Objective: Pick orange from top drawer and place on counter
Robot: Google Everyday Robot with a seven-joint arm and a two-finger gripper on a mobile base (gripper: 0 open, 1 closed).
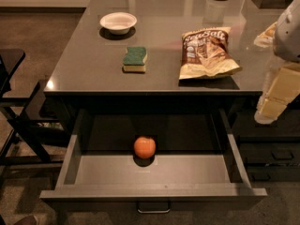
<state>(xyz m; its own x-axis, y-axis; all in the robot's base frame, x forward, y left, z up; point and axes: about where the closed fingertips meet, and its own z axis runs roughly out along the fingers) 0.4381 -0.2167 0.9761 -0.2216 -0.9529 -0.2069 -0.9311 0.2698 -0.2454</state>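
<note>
The top drawer (70, 159) is pulled fully out toward the near side, and the orange (144, 147) is seen resting on its floor, about midway between the left and right walls and toward the far part of the visible floor, at the edge of the shadow cast by the counter (89, 64). Nothing else is seen in the drawer.

The gripper (269, 108) is found at the right edge of the scene, beside the counter's near right corner, above and well apart from the fruit (it is open). The step in hand is judged to be the reach: the orange has not yet been grasped.

A move left and down into the drawer is called for next, then a closing around a smooth, round fruit that could roll if it is nudged off-centre. The right drawer wall and the counter's overhanging edge would have to be cleared on the way in.

On the counter a white bowl (118, 21) lies far left, a green-topped sponge (135, 59) near the middle and a chip bag (206, 53) to the right. Bare surface for placing is seen at the near left and between sponge and bag.
</note>
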